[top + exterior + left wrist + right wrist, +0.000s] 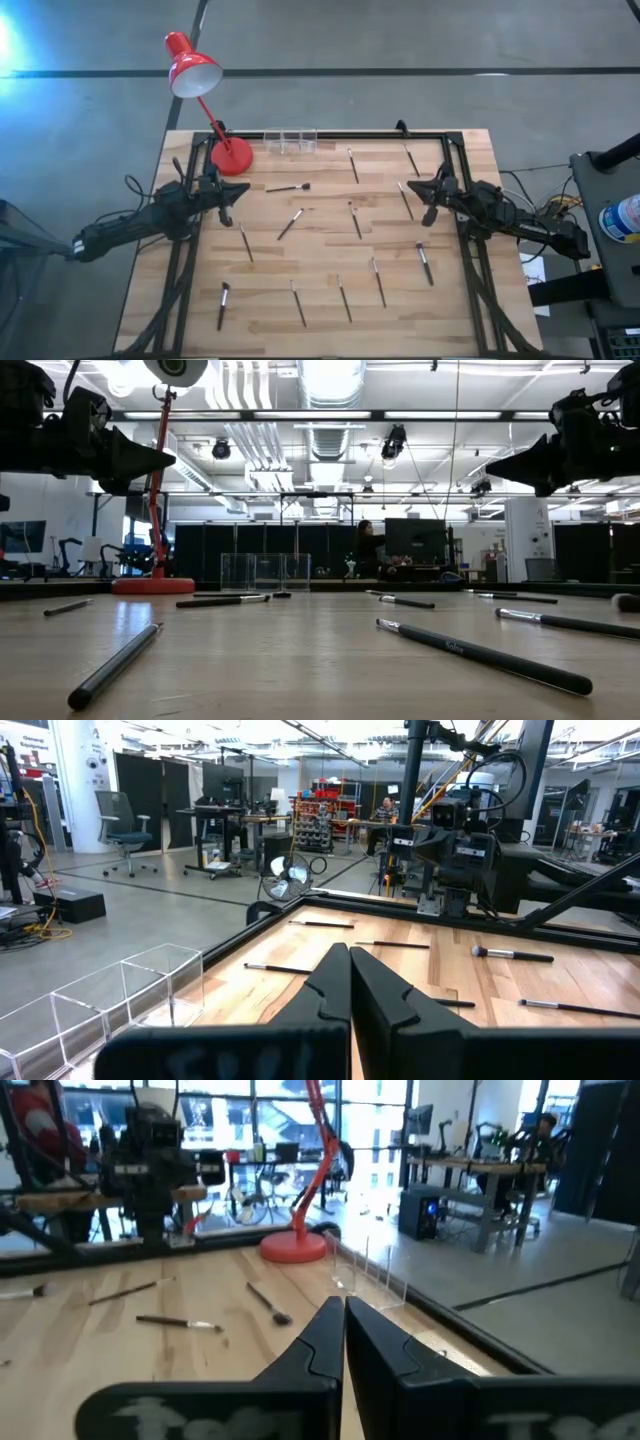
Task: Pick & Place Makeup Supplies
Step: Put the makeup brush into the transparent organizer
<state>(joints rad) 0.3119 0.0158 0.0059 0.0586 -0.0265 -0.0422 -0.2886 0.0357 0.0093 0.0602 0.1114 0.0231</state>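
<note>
Pale butcher-block wooden bench [320, 320], plank-jointed, rectangular, framed by black metal rails; two dark jointed robot arms lie low along its sides, one each side; red desk lamp [232, 155] with round red base at the far left corner, thin red stem, bell shade leaning out past the edge; clear acrylic organiser box [290, 140] with several compartments, empty-looking, at the far edge just right of the lamp base.

Left pincer [228, 197] near the lamp base, above the bench, fingers pressed together, holding nothing; right pincer [430, 192] opposite at the right side, also raised, fingers closed tight, holding nothing; both tips aim inward toward the bench middle.

Thin makeup brushes [291, 223], slim dark or silvery handles with small dark bristle tips, lying flat and scattered singly over the bench, none touching; twelve countable in the high view; most have their long axis roughly far-to-near with a slight slant; one near the lamp [288, 187] lies across, bristles toward the right; the middle one lies diagonal; three sit along the far right part, four in the near row, one thicker [424, 264] at right of centre; none in the box.
</note>
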